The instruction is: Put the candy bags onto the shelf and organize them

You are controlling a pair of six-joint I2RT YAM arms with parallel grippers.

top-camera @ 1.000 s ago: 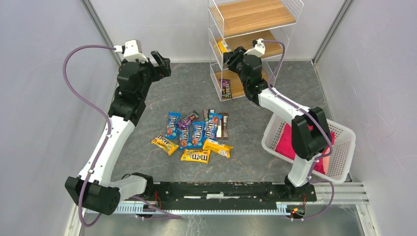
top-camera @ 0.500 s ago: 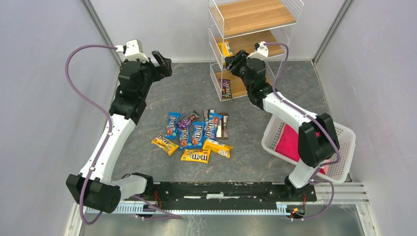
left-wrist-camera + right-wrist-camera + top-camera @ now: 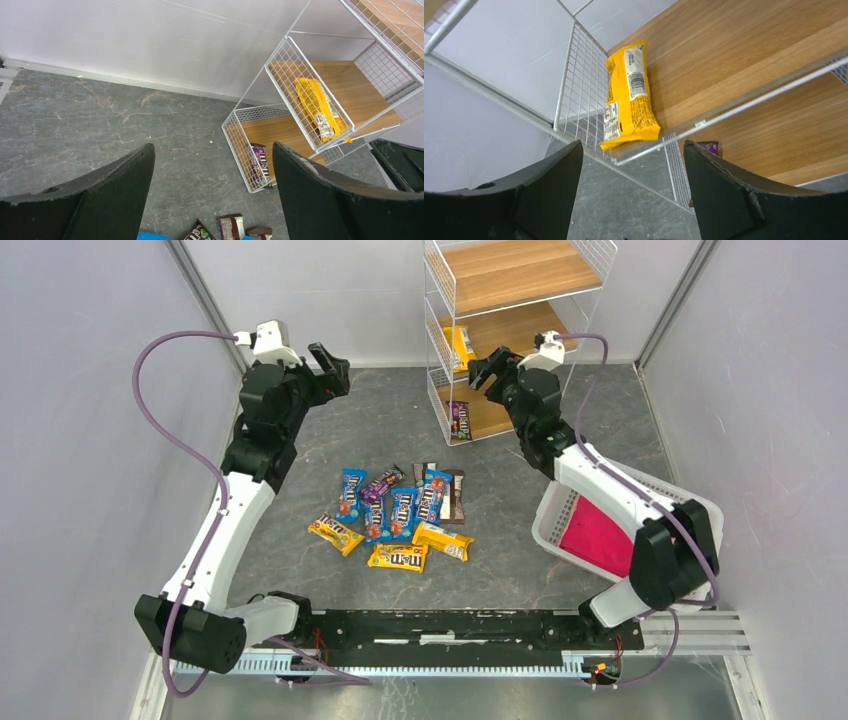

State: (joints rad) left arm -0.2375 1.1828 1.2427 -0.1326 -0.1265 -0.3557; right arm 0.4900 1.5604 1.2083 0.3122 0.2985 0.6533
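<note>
Candy bags [image 3: 400, 518] lie mostly in a loose pile at the middle of the table [image 3: 330, 440]. The blue, yellow, dark brown and purple packets touch and partly overlap.

Two more are on the shelf [image 3: 520, 275], which stands at about one o'clock from the pile, against the back wall. A yellow bag [image 3: 459, 342] lies flat on the middle tier, along the left mesh side. A purple bag [image 3: 460, 421] sits on the bottom tier, just beside the left mesh wall and near the front edge.

The right jaws stand wide open and empty, just in front of the middle tier at about one o'clock from the pile. In the right wrist view the yellow bag [image 3: 629, 95] shows between the two dark fingers [image 3: 549, 195], apart from both. A corner of the purple bag [image 3: 708, 146] shows below.

The left jaws are also spread wide with nothing in them. They hang over the table at about ten o'clock from the pile, near the back left corner. Their fingers [image 3: 90, 200] frame mostly bare table and the back wall.

A white lattice basket [image 3: 705, 530] sits at four o'clock from the pile with a pink cloth [image 3: 595, 540] inside. The elbow of the right arm [image 3: 600, 480] is over it.
</note>
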